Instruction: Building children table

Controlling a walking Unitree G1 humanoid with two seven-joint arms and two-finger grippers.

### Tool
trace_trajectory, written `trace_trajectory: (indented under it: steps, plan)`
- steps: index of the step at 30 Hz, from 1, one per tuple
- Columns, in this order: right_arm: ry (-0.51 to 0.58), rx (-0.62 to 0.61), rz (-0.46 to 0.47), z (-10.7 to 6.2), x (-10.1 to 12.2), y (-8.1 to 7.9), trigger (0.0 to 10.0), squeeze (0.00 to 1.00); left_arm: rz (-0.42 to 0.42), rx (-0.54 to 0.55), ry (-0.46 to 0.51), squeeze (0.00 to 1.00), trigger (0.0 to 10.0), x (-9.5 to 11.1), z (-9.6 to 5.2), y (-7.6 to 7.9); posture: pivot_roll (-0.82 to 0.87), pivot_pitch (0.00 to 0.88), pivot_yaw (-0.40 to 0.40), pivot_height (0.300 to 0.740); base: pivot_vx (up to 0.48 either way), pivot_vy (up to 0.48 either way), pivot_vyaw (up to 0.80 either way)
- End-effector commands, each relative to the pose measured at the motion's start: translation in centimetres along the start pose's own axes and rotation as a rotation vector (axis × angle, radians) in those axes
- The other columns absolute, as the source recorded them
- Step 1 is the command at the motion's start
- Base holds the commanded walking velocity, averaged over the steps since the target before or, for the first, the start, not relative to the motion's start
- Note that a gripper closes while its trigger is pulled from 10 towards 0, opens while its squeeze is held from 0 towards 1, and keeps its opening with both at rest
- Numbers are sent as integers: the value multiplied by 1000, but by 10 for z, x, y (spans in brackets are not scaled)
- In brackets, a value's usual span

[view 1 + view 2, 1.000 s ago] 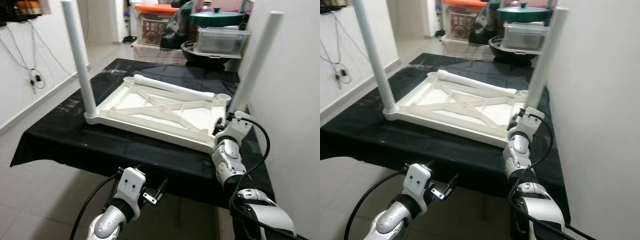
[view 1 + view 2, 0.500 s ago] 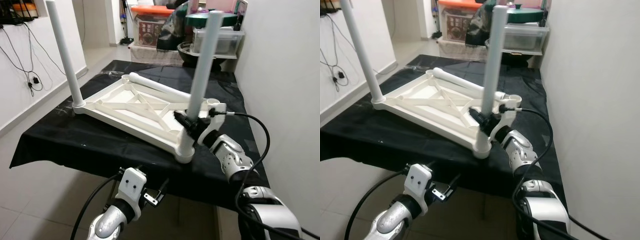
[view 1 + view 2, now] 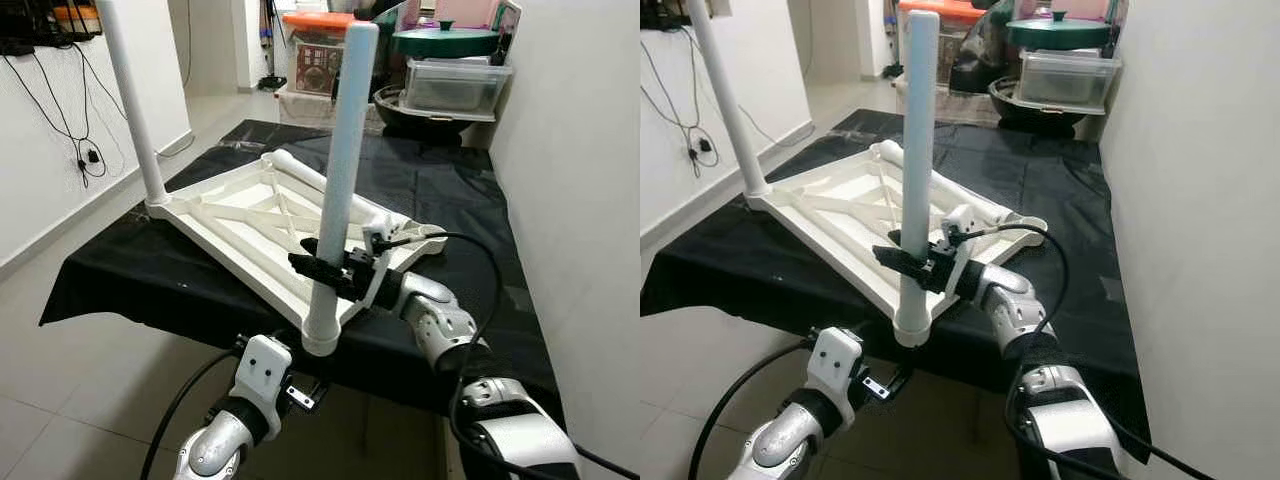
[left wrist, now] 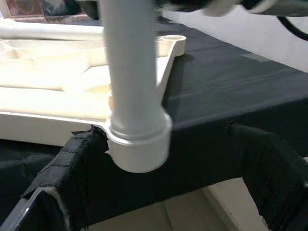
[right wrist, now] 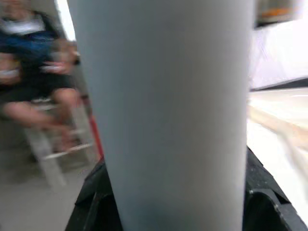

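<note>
A white children's table top (image 3: 235, 222) lies upside down on the black-covered table (image 3: 130, 275). One white leg (image 3: 341, 150) stands upright in its near corner socket (image 3: 321, 338), which juts over the table's front edge. My right gripper (image 3: 318, 267) is shut on this leg low down; in the right wrist view the leg (image 5: 163, 106) sits between the black fingers (image 5: 94, 197). A second leg (image 3: 130, 100) stands at the far left corner. A third leg (image 3: 298, 174) lies across the top. My left gripper (image 4: 163, 132) is open just below the near socket.
A white wall (image 3: 570, 150) runs close along the right side. Storage bins and a green-lidded pot (image 3: 445, 42) crowd the far end of the table. Cables (image 3: 70, 120) hang on the left wall. A blurred seated person (image 5: 29, 72) appears in the right wrist view.
My right gripper has swung the held leg leftward and toward me, turning the whole table top so that corner now reaches the front edge. The left arm stays low.
</note>
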State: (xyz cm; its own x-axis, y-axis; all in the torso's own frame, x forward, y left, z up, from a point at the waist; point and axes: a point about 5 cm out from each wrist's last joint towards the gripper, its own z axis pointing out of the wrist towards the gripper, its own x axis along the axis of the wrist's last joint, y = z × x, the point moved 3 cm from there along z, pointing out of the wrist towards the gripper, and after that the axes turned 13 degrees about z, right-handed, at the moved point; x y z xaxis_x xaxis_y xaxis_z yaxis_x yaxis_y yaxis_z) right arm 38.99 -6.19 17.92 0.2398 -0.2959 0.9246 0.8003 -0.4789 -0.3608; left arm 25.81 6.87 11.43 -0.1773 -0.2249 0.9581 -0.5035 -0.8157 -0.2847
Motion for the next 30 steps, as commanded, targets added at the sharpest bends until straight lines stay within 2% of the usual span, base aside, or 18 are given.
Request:
trace_trajectory:
  steps: [1,2,3,4,7,9,10,12,13,15,16,20,21,22,26,27,29,30]
  plan:
    - [47,-201,57,-10,-1,24,0,0,-2,0,-19,0,10000,-4,-1,0,213,0,-56,740,0,0,0]
    - [47,-201,57,-10,-1,24,0,0,-2,0,-19,0,10000,-4,-1,0,213,0,-56,740,0,0,0]
    - [92,-396,50,-20,6,43,0,0,-3,-1,-19,0,10000,-4,-1,0,212,0,-55,740,0,0,0]
    - [92,-396,50,-20,6,43,0,0,-3,-1,-19,0,10000,-4,-1,0,212,0,-55,740,0,0,0]
    - [219,-911,42,-78,24,94,0,0,-4,-2,-19,0,10000,-4,-1,0,215,0,-56,740,0,0,0]
    - [219,-911,42,-78,24,94,0,0,-4,-2,-19,0,10000,-4,-1,0,215,0,-56,740,0,0,0]
    - [263,-1123,20,-111,31,109,0,0,-4,-1,-18,0,10000,-4,-1,0,214,0,-56,740,0,0,0]
    - [263,-1123,20,-111,31,109,0,0,-4,-1,-18,0,10000,-4,-1,0,214,0,-56,740,0,0,0]
    - [308,-1337,2,-144,35,119,0,0,-3,-2,-18,0,10000,-4,-1,0,213,0,-55,740,0,0,0]
    - [308,-1337,2,-144,35,119,0,0,-3,-2,-18,0,10000,-4,-1,0,213,0,-55,740,0,0,0]
    - [346,-1504,-17,-170,36,124,0,0,-3,-2,-19,0,10000,-4,-1,0,213,0,-55,740,0,0,0]
    - [346,-1504,-17,-170,36,124,0,0,-3,-2,-19,0,10000,-4,-1,0,213,0,-55,740,0,0,0]
    - [390,-1652,-19,-191,36,124,0,0,-3,-3,-19,0,10000,-4,-1,0,213,0,-52,740,0,0,0]
    - [418,-1756,-21,-201,33,123,0,0,-3,-3,-19,0,10000,-4,-1,-1,214,0,-51,740,0,0,0]
    - [431,-1822,-28,-206,33,121,0,0,-2,-4,-19,0,10000,-4,-1,-1,217,0,-54,740,0,0,0]
    - [439,-1890,-24,-211,33,121,9216,0,-1,-3,-19,0,10000,-4,-1,-1,217,0,-55,740,0,0,0]
    - [439,-1890,-24,-211,33,121,9216,0,-1,-3,-19,0,10000,-4,-1,-1,217,0,-55,740,0,0,0]
    - [433,-1859,-20,-207,33,121,10000,1000,-1,-2,-20,0,10000,-5,0,-1,211,0,-54,740,0,0,0]
